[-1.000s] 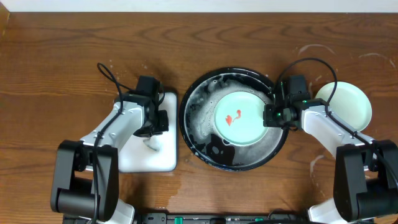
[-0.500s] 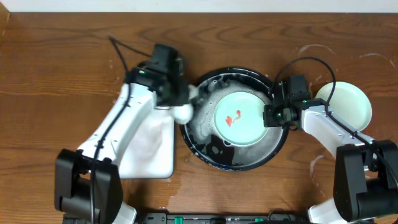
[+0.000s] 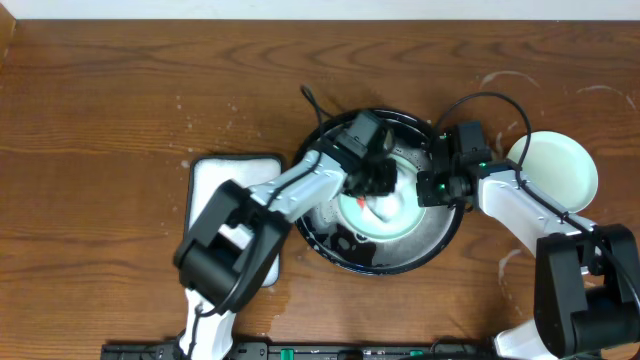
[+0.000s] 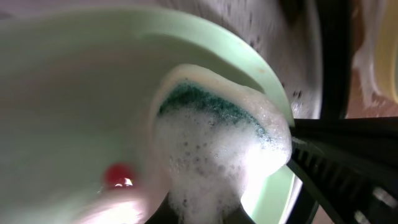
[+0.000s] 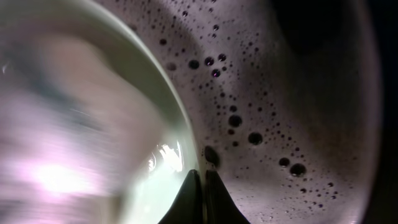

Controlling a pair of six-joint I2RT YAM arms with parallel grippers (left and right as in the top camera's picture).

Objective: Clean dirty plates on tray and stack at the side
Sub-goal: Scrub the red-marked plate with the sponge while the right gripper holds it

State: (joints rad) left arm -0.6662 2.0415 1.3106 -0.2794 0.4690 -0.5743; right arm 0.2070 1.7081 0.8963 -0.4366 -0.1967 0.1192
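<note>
A pale mint-green plate (image 3: 408,212) lies in the soapy black tray (image 3: 420,248). My left gripper (image 3: 377,192) is shut on a foamy sponge (image 3: 381,210) and presses it on the plate's middle. In the left wrist view the sponge (image 4: 217,143), green on top and thick with foam, rests on the plate (image 4: 74,93) beside a red smear (image 4: 118,175). My right gripper (image 3: 432,187) is shut on the plate's right rim; in the right wrist view its fingers (image 5: 200,180) pinch the rim (image 5: 177,134) above the bubbly tray floor (image 5: 280,93).
A pale plate (image 3: 558,168) sits on the wooden tabletop at the right, among whitish soap rings (image 3: 505,80). A white rectangular tray (image 3: 235,185) lies left of the black tray, with my left arm stretched over it.
My left arm has swung right from the white tray into the black tray with the sponge, which now rests beside a red smear on the plate. My right gripper has kept its hold.
</note>
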